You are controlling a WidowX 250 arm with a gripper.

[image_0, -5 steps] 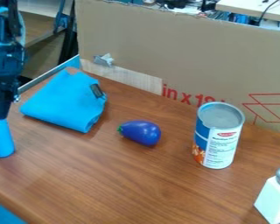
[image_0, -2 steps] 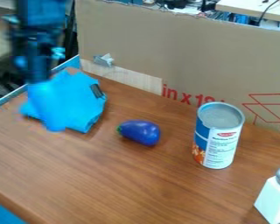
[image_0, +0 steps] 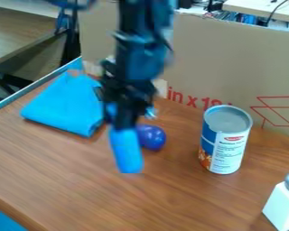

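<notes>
Camera view: your black metal-and-plastic gripper [image_0: 128, 166] hangs before the rounded blue-purple plastic-looking eggplant [image_0: 152, 137]; spread or closed, you can't tell. Eggplant lies sideways on brown wooden tabletop [image_0: 171, 198], likely its steadiest rest.

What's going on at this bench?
A robot arm has its gripper hanging over the table, in front of a toy eggplant and partly covering it from the camera. Whether it holds or touches anything, I can't tell. A folded blue cloth lies to the left in the picture; an upright food can and a white shaker with a metallic top stand to the right.
</notes>
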